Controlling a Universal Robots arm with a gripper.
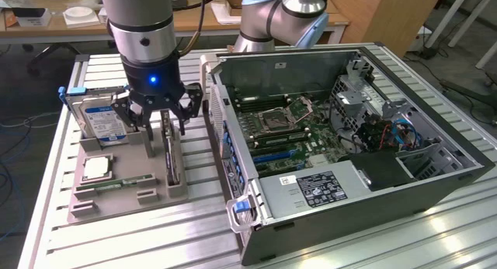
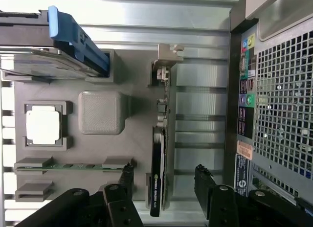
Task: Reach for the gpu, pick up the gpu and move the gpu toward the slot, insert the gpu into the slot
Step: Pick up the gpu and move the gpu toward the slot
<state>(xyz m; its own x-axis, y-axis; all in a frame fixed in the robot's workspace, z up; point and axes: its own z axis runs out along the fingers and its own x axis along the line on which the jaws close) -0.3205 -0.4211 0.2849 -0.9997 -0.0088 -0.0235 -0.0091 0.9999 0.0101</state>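
The gpu point(image 1: 169, 155) stands on its edge in a holder on the grey tray point(image 1: 116, 202), its silver bracket end toward the far side. Seen edge-on from above in the wrist view, the gpu point(image 2: 158, 153) shows a thin green board with a black fan shroud. My gripper point(image 1: 159, 116) hangs just over its middle, open. In the wrist view the gripper point(image 2: 164, 180) straddles the card, and each of the fingertips point(image 2: 126, 174) is clear of it. The blue slot point(image 1: 273, 156) lies on the green motherboard inside the open computer case point(image 1: 435, 181).
On the tray are a blue-labelled hard drive point(image 1: 101, 120), a processor chip point(image 1: 97, 167) and a memory stick point(image 1: 116, 181). The case wall point(image 2: 274, 114) rises close beside the tray. A second robot arm point(image 1: 280, 18) stands behind the case.
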